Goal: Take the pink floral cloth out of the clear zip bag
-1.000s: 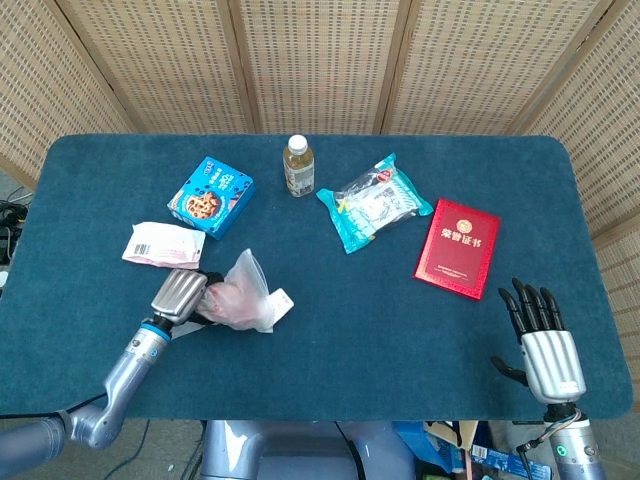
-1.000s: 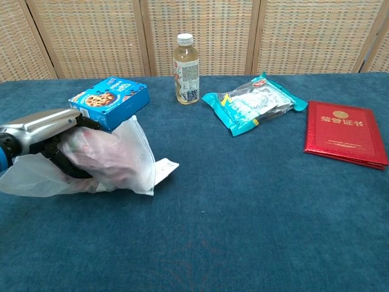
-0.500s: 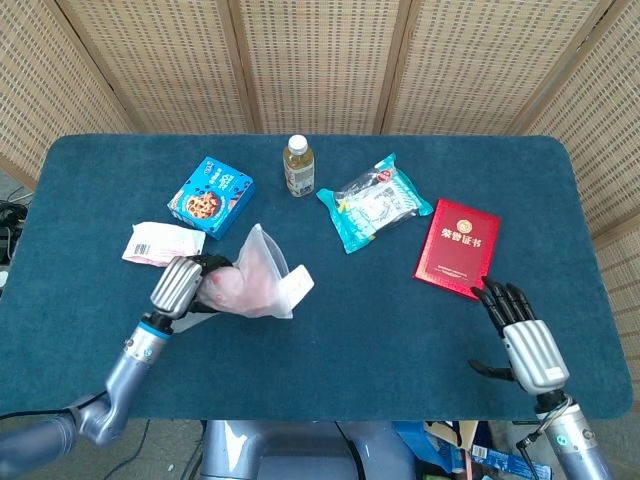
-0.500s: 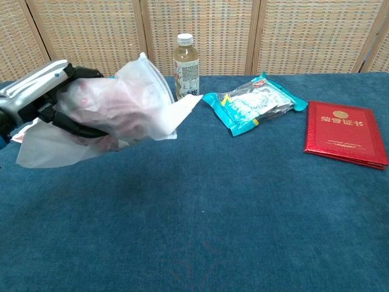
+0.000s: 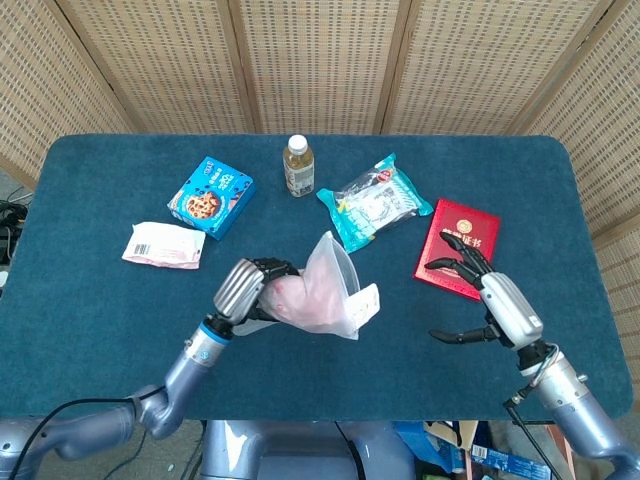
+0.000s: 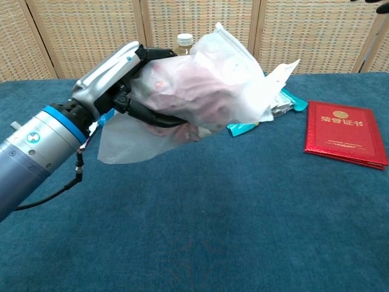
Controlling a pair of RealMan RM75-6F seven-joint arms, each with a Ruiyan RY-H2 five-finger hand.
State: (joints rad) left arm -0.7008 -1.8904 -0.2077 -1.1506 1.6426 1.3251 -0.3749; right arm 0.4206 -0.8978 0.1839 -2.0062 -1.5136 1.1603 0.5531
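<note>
My left hand point(image 5: 248, 288) grips the clear zip bag point(image 5: 322, 290) aloft; my right hand point(image 5: 490, 300), fingers spread and holding nothing, should reach its mouth for the pink floral cloth point(image 6: 182, 85).

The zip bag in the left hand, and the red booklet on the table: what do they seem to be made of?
The zip bag looks like thin, soft, slightly cloudy plastic film: pink shows through it and it crumples where the left hand grips it. The red booklet seems stiff card or leatherette, somewhat glossy, with gold print; which one is unclear.
</note>
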